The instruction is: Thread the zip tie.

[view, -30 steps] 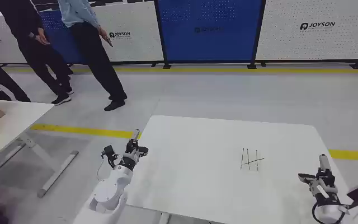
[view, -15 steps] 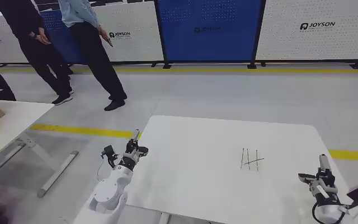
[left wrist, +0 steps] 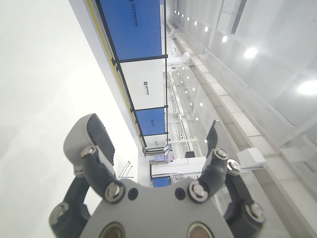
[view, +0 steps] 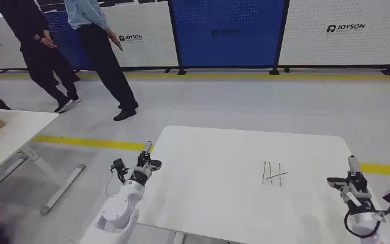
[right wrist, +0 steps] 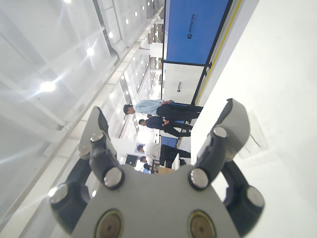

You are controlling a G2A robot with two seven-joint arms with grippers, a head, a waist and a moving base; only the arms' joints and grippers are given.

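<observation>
Materials and finishes as I see them from my station

The table (view: 244, 183) looks to me like a smooth white board with a soft, nearly matt sheen. The zip ties (view: 273, 174) look like thin black plastic, dull rather than glossy. On my left gripper (left wrist: 156, 127) the finger shells are satin grey and look like metal, the pads (left wrist: 101, 134) are ribbed black rubber, the rivets (left wrist: 114, 192) are polished bright, and the links are matt black. My right gripper (right wrist: 164, 107) has the same grey shells and shiny rivets.

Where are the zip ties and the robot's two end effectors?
zip ties (view: 279, 175), top view, where the ties cross.
left end effector (left wrist: 154, 128), left wrist view, midway between fingertips.
right end effector (right wrist: 164, 107), right wrist view, midway between fingertips.
</observation>
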